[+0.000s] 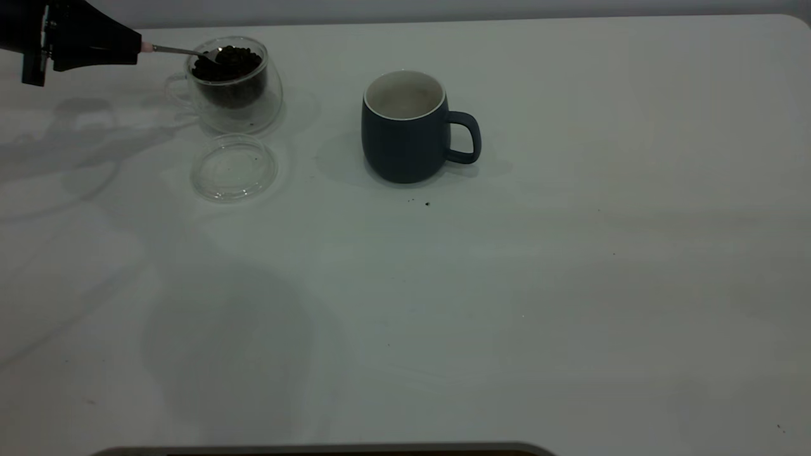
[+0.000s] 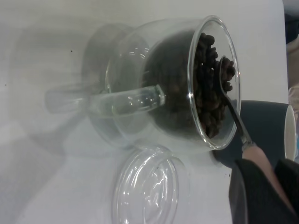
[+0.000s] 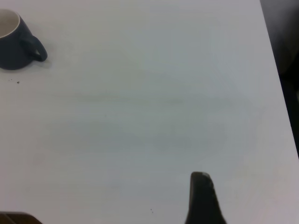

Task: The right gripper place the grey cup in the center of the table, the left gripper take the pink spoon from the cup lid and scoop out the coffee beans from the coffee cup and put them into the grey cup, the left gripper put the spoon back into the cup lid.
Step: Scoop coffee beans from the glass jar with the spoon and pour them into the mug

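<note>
While the left hand [image 1: 130,49] reaches in from the far left corner of the table [image 1: 570,285], mostly cut off by the frame edge, it is clamped on the pink handle of the spoon [image 1: 180,50], and the spoon's bowl sits in the coffee beans [image 1: 228,63] heaped in the glass cup [image 1: 234,85]. From the left wrist view the spoon [image 2: 231,100] bowl rests on top of the beans [image 2: 210,93] right at the glass rim, though the hand's fingers [image 2: 254,196] show only as a dark shape round the handle. Just in front of the glass cup lies the clear lid [image 1: 234,168], flat on the table, hard to make out against the pale top. Near the middle stands the grey cup [image 1: 408,126], upright, handle toward the right side, a few dark crumbs [image 1: 423,203] just in front of it. Over on the right wrist view, only one dark fingertip of the right hand [image 3: 202,198] shows above bare table, well apart from the grey cup [image 3: 16,39]; whether it is open or closed I cannot tell.
</note>
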Controlling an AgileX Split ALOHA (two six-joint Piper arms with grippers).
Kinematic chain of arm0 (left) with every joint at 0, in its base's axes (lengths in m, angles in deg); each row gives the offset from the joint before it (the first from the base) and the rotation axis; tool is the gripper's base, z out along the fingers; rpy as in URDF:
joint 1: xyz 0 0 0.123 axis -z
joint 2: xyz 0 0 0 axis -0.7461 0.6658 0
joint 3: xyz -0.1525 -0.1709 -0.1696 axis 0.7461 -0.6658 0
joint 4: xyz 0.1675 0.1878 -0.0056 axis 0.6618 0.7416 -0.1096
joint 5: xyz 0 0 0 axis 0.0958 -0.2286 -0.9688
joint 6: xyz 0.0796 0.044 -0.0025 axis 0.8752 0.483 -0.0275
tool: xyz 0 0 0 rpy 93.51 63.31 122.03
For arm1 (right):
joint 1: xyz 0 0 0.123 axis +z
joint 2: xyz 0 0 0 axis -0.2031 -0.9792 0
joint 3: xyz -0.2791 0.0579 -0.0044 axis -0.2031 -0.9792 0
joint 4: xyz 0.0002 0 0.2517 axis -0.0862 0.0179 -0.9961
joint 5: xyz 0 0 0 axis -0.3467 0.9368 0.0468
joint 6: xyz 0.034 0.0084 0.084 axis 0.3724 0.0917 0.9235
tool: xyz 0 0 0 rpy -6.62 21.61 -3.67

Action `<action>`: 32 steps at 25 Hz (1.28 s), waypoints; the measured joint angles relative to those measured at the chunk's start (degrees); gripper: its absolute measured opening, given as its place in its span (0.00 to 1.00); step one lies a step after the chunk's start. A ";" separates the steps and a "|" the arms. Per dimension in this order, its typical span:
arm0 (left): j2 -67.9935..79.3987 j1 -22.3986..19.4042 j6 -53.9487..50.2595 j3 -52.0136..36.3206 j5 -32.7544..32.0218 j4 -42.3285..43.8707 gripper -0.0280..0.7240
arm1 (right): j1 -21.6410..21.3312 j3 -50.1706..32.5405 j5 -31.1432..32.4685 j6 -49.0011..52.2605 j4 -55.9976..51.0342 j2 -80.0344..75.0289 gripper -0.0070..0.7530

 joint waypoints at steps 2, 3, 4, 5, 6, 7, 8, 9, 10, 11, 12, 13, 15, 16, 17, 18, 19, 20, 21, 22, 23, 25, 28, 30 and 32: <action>0.00 -0.06 -0.06 0.00 -0.29 0.00 0.19 | 0.00 0.00 0.02 0.00 0.00 0.00 0.71; 0.00 -0.20 -0.23 0.00 -0.43 -0.04 0.19 | 0.00 0.00 0.02 0.00 0.00 0.00 0.71; 0.00 -0.32 -0.46 0.00 -0.74 -0.04 0.19 | 0.00 0.00 0.02 0.00 0.00 0.00 0.71; 0.00 -0.53 -0.76 0.00 -1.01 -0.04 0.19 | 0.00 0.00 0.02 0.00 0.00 0.00 0.71; 0.00 -0.84 -0.90 0.00 -1.30 -0.04 0.19 | 0.00 0.00 0.02 0.00 0.00 0.00 0.71; 0.00 -1.15 -0.91 0.00 -1.79 -0.04 0.19 | 0.00 0.00 0.02 0.00 0.00 0.00 0.71; 0.00 -1.47 -0.98 0.00 -2.34 -0.04 0.19 | 0.00 0.00 0.02 0.00 0.00 0.00 0.71; 0.00 -1.83 -0.98 0.00 -2.97 -0.04 0.19 | 0.00 0.00 0.02 0.00 0.00 0.00 0.71; 0.00 -2.22 -1.03 0.00 -3.29 -0.04 0.19 | 0.00 0.00 0.02 0.00 0.00 0.00 0.71; 0.00 -2.45 -1.03 0.00 -3.62 -0.04 0.19 | 0.00 0.00 0.02 0.00 0.00 0.00 0.71; 0.00 -2.73 -1.03 0.00 -3.97 -0.04 0.19 | 0.00 0.00 0.02 0.00 0.00 0.00 0.71; 0.00 -2.86 -1.10 0.00 -4.25 -0.04 0.19 | 0.00 0.00 0.02 0.00 0.00 0.00 0.71; 0.00 -3.06 -1.12 0.00 -4.73 -0.04 0.19 | 0.00 0.00 0.02 0.00 0.00 0.00 0.71; 0.00 -3.06 -1.12 0.00 -4.84 -0.04 0.19 | 0.00 0.00 0.02 0.00 0.00 0.00 0.71; 0.00 -3.06 -1.17 0.00 -4.90 -0.04 0.19 | 0.00 0.00 0.02 0.00 0.00 0.00 0.71; 0.00 -3.06 -1.24 0.00 -5.01 -0.04 0.19 | 0.00 0.00 0.02 0.00 0.00 0.00 0.71; 0.00 -3.06 -1.27 0.00 -5.06 -0.04 0.19 | 0.00 0.00 0.02 0.00 0.00 0.00 0.71; 0.00 -2.99 -1.43 0.00 -5.06 -0.06 0.19 | 0.00 0.00 0.02 0.00 0.00 0.00 0.71; 0.00 -2.85 -1.53 0.00 -5.06 -0.11 0.19 | 0.00 0.00 0.02 0.00 0.00 0.00 0.71; 0.00 -2.78 -1.79 0.00 -5.06 -0.23 0.19 | 0.00 0.00 0.02 0.00 0.00 0.00 0.71; 0.00 -2.65 -2.15 0.00 -5.06 -0.45 0.19 | 0.00 0.00 0.02 0.00 0.00 0.00 0.71; 0.00 -2.53 -2.52 0.00 -5.08 -1.07 0.19 | 0.00 0.00 0.02 0.00 0.00 0.00 0.71; 0.00 -2.27 -2.86 0.00 -5.08 -2.11 0.19 | 0.00 0.00 0.02 0.00 0.00 0.00 0.71; 0.00 -2.09 -2.98 0.00 -5.08 -2.60 0.19 | 0.00 0.00 0.02 0.00 0.00 0.00 0.71; 0.00 -1.98 -3.41 0.00 -5.08 -2.92 0.19 | 0.00 0.00 0.02 0.00 0.00 0.00 0.71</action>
